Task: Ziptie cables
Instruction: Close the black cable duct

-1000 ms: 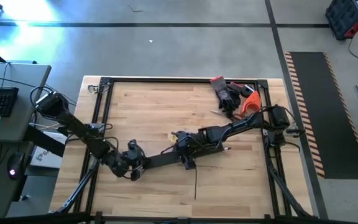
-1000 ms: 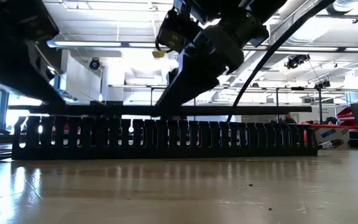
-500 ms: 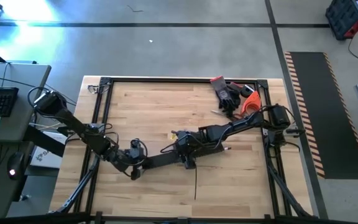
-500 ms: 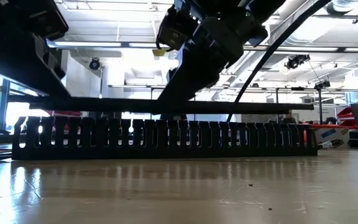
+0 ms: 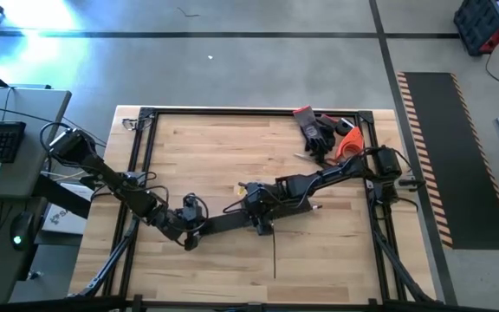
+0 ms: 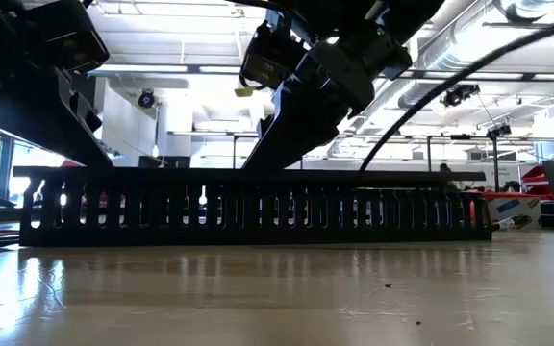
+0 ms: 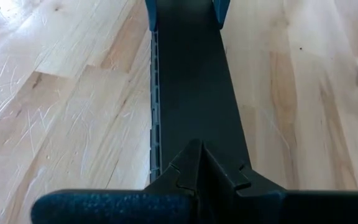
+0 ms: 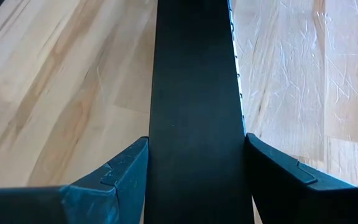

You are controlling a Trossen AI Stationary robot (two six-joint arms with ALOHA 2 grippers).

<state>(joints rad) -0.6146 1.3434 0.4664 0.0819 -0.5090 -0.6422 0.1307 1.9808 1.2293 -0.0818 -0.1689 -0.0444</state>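
Two arms meet over the middle of the wooden counter (image 5: 215, 147), one at the left end of a flat black strip (image 8: 191, 74), the other near its middle. The right hand (image 8: 196, 155) has its fingers spread to the strip's width, one finger against each long edge, pinching it across. The left hand (image 7: 201, 168) sits at the strip's left end with its fingers pressed together; whether they nip the strip I cannot tell. In the low view the strip lies level along the top of a black slotted duct (image 6: 258, 207), which stands on the counter.

Of the cables, only one thin dark line (image 5: 273, 258) shows in the high view. It runs straight from just below the right hand toward the counter's near edge and sticks out in the air above the wood. It is too fine to say for sure that it is a wire. No pale strand can be made out there.

A pair of dark gloves (image 5: 317, 130) lies near the counter's far right corner, well apart from both hands.
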